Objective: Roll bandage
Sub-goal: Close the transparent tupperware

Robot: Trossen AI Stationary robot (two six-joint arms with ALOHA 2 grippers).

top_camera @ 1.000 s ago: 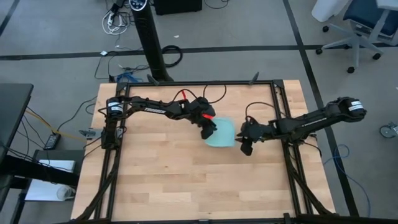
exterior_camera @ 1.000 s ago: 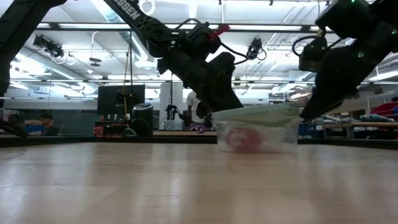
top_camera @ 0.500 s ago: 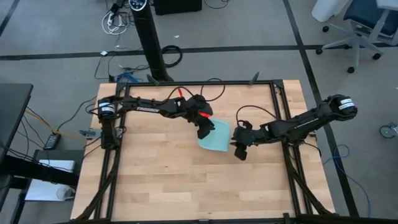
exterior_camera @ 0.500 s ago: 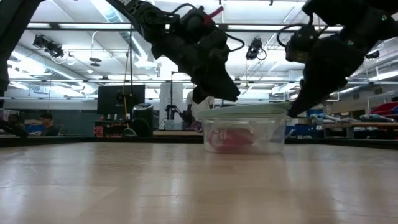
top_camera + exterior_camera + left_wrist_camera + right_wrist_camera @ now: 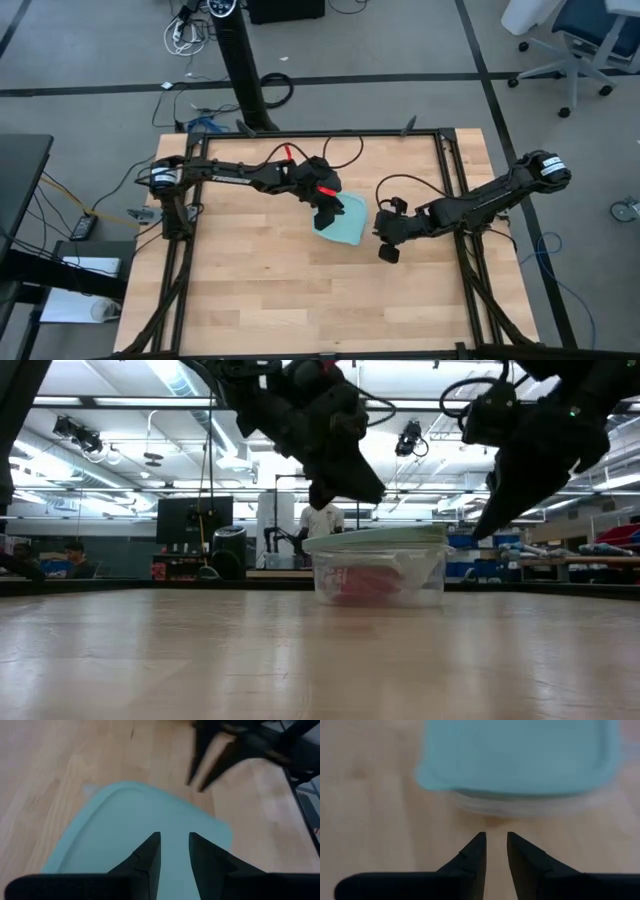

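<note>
**Caller:** Hovering over the lid, the left gripper (image 5: 327,213) is seen with its two dark fingers (image 5: 148,855) held slightly apart; nothing is gripped between them. In the left wrist view they are pointed down at the light-blue square plastic lid (image 5: 145,835), just above its surface.

**Analyst:** And the right gripper (image 5: 386,250) is set just beside the container, on the side away from the left arm. Its fingers (image 5: 472,855) are nearly together, a thin gap being left, and bare wood is seen between them. Nothing is held there either.

**Caller:** The clear plastic container (image 5: 380,578) is stood flat on the light wooden table (image 5: 250,290), near the middle. Its lid is seated on top, though it is seen slightly tilted in the low view.

**Analyst:** The bright red fabric bandage (image 5: 362,584) is made out through the clear wall, lying inside the container on its floor. Whether it is rolled cannot be told.

**Caller:** Beyond the table, a person in a white top (image 5: 322,520) is seen standing in the room.
</note>
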